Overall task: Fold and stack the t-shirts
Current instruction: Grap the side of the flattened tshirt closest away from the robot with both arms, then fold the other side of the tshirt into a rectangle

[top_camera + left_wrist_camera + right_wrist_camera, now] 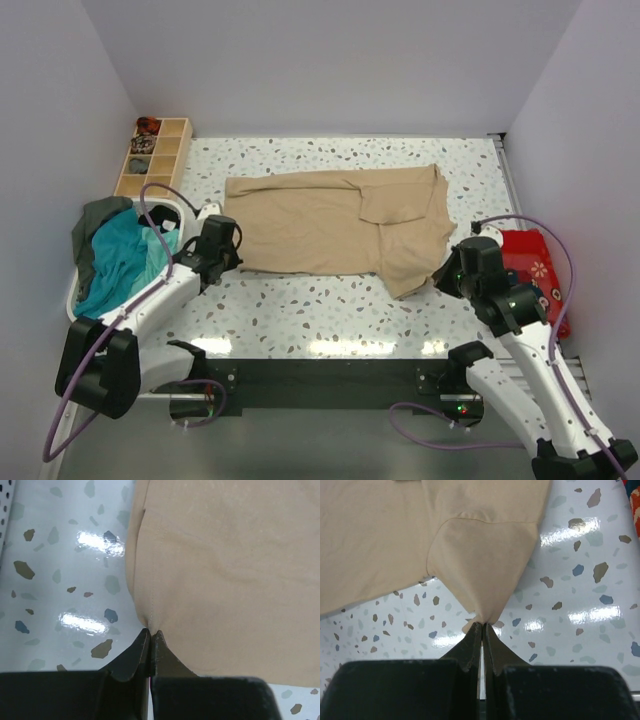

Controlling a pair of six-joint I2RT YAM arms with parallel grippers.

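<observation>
**Location of work item.** The beige t-shirt lies spread across the middle of the worktop, long axis running 9 to 3 o'clock. A flap is doubled over at its 3 o'clock end. The teal t-shirt and the dark grey-green t-shirt sit in the basket at the worktop's 9 o'clock side, not yet handled.

**Fingers.** The left fingers are pressed together on the hemmed edge of the beige t-shirt, at about its 8 o'clock corner. The right fingers are clamped on the gathered tip of what looks like a sleeve, at about its 4 o'clock corner. Both bites are small, taking only the very edge of the cloth.

**Step in hand (judgement).** Both near corners appear secured for a fold or a straightening pull.

**Recommendations.**
- Raise both ends together and at equal height, so the cloth between them stays lightly taut.
- Avoid any sharp tug, since either thin pinch could slip.
- Carry the near edge toward 12 o'clock in a level sweep.
- Lay the edge down square to the far edge before letting go.
</observation>
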